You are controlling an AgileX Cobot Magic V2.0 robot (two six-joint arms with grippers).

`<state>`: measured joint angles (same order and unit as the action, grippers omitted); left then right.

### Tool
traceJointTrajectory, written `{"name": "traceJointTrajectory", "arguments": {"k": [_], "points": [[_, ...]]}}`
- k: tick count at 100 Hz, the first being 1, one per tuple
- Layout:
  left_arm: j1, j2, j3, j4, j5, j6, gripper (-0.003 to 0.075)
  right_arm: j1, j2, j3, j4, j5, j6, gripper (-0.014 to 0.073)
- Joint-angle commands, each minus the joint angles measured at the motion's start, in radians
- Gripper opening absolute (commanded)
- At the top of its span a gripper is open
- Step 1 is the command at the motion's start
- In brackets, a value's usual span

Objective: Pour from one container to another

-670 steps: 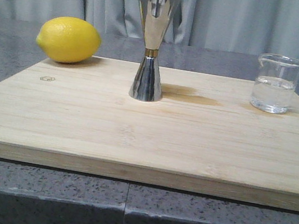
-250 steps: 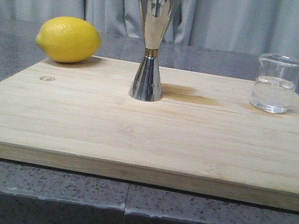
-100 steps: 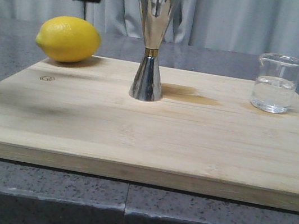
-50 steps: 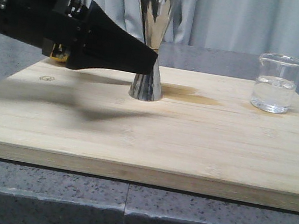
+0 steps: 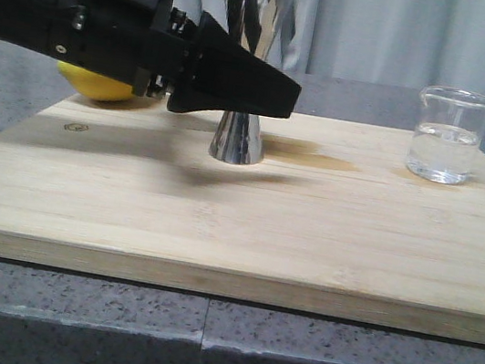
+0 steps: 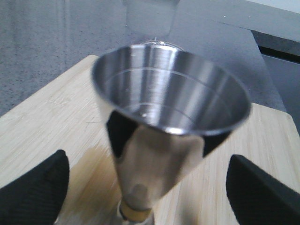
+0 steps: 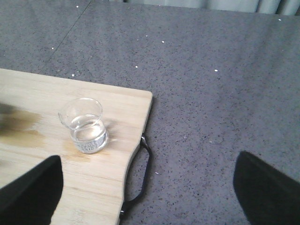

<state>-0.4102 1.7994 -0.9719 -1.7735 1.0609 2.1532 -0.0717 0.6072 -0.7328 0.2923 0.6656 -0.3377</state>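
The steel jigger (image 5: 239, 131) stands upright at the back middle of the wooden board (image 5: 244, 229). Its empty upper cup (image 6: 169, 96) fills the left wrist view. My left gripper (image 5: 275, 90) reaches in from the left at the height of the jigger's waist. It is open, its fingers (image 6: 33, 187) apart on either side of the jigger without touching it. The glass beaker (image 5: 450, 136), about half full of clear liquid, stands at the board's back right corner. In the right wrist view the beaker (image 7: 86, 126) lies well beyond my open, empty right gripper (image 7: 147, 192).
A yellow lemon (image 5: 101, 86) sits at the board's back left, mostly hidden behind the left arm. A damp brown stain (image 5: 315, 159) marks the board right of the jigger. The board has a black handle (image 7: 140, 173) on its right edge. Grey stone counter surrounds it.
The left arm has come into view from the left and moved right, its open fingers now on either side of the jigger. Jigger, beaker and lemon have not moved.
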Motion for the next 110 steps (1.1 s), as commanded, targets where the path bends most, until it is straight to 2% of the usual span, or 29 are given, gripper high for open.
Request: {"name": "traceJointTrajectory", "arguments": {"k": [1, 36, 55, 70, 90, 110], "points": [[-0.014, -0.03, -0.037, -0.078, 0.081, 0.004, 0.0629, 0.0, 0.007, -0.037, 0.014, -0.066, -0.009, 0.0668], [-0.014, -0.023, -0.037, -0.078, 0.077, 0.004, 0.061, 0.0, 0.007, -0.037, 0.014, -0.067, -0.009, 0.0668], [-0.014, -0.023, -0.037, -0.078, 0.09, 0.004, 0.0421, 0.0, 0.007, -0.037, 0.014, -0.069, -0.009, 0.0668], [-0.014, -0.023, -0.037, -0.078, 0.092, 0.004, 0.03, 0.0, 0.007, -0.037, 0.014, -0.071, -0.009, 0.0667], [-0.014, -0.023, -0.037, -0.078, 0.092, 0.004, 0.0197, 0.0, 0.007, -0.037, 0.014, -0.073, -0.009, 0.0668], [-0.014, -0.023, -0.037, -0.078, 0.092, 0.004, 0.0145, 0.0, 0.014, -0.037, 0.014, -0.065, -0.013, 0.0668]]}}
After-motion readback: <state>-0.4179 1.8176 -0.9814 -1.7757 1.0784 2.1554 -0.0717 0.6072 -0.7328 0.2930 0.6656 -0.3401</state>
